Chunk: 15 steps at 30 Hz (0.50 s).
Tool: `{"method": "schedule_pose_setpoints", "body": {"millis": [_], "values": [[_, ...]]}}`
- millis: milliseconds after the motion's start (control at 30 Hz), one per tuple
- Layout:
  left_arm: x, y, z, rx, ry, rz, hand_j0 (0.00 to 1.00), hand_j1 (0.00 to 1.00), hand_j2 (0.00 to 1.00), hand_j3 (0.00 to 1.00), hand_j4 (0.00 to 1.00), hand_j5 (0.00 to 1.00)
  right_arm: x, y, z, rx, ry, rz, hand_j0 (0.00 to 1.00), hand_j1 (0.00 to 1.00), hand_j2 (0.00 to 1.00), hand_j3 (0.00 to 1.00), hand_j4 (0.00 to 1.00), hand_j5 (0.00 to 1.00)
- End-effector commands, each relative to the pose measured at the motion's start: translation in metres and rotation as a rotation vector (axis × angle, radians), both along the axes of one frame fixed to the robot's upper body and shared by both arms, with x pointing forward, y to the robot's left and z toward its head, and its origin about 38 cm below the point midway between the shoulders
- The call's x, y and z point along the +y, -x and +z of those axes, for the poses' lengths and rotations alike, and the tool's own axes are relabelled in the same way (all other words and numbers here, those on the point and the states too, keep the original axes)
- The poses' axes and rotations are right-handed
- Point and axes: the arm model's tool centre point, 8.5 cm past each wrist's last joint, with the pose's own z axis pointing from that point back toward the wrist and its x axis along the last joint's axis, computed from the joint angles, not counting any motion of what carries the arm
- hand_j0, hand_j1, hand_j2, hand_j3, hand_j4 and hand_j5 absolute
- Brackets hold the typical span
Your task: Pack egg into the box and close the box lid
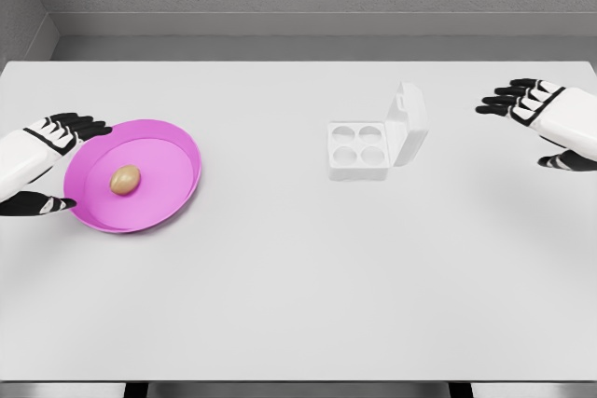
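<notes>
From my station, nothing of the packing looks done yet. The small tan egg (125,179) lies in the round magenta plastic plate (177,151) at the left of the pale grey desk (298,295). The white four-cup plastic egg box (359,147) sits well apart near the middle, its cups empty, its hinged lid (408,124) standing up. My left hand (45,160) rests at the plate's rim, fingers spread, gripping nothing; my right hand (541,118) hovers far right, also empty and relaxed. I read no labels or writing anywhere.
</notes>
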Motion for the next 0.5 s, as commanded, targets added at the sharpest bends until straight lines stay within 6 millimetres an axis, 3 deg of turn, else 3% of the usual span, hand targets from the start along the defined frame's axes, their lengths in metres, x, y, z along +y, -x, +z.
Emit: {"method": "schedule_pose_setpoints", "body": {"millis": [0, 133, 200, 233, 333, 367, 467], "values": [[-0.001, 0.0, 0.0, 0.012, -0.006, -0.005, 1.0, 1.0, 1.0, 1.0, 1.0, 1.0, -0.001, 0.0, 0.003, -0.005, -0.005, -0.001, 1.0, 1.0, 1.0, 1.0, 1.0, 1.0], [-0.001, -0.003, 0.001, 0.07, -0.074, -0.03, 1.0, 1.0, 1.0, 1.0, 1.0, 1.0, -0.002, 0.0, 0.002, 0.002, 0.01, -0.003, 1.0, 1.0, 1.0, 1.0, 1.0, 1.0], [0.008, -0.008, 0.024, 0.049, -0.158, -0.041, 1.0, 1.0, 1.0, 1.0, 1.0, 1.0, -0.001, 0.001, 0.001, 0.007, 0.016, 0.001, 1.0, 1.0, 1.0, 1.0, 1.0, 1.0], [-0.002, -0.008, 0.033, 0.016, -0.142, -0.069, 1.0, 1.0, 1.0, 1.0, 1.0, 1.0, -0.002, 0.002, 0.0, 0.013, 0.027, 0.002, 1.0, 1.0, 1.0, 1.0, 1.0, 1.0], [-0.029, -0.013, 0.033, 0.025, -0.076, -0.162, 1.0, 1.0, 1.0, 1.0, 1.0, 1.0, -0.003, 0.004, 0.006, 0.005, 0.049, 0.008, 1.0, 1.0, 1.0, 1.0, 1.0, 1.0], [-0.043, -0.014, 0.029, 0.057, -0.033, -0.219, 0.94, 0.94, 0.94, 0.94, 0.94, 0.94, -0.004, 0.004, 0.006, 0.007, 0.053, 0.007, 1.0, 1.0, 1.0, 1.0, 1.0, 1.0], [-0.042, -0.011, 0.036, 0.167, 0.009, -0.295, 0.9, 0.9, 0.9, 0.9, 0.9, 0.9, -0.002, 0.003, 0.004, 0.007, 0.044, 0.008, 1.0, 1.0, 1.0, 1.0, 1.0, 1.0]]}}
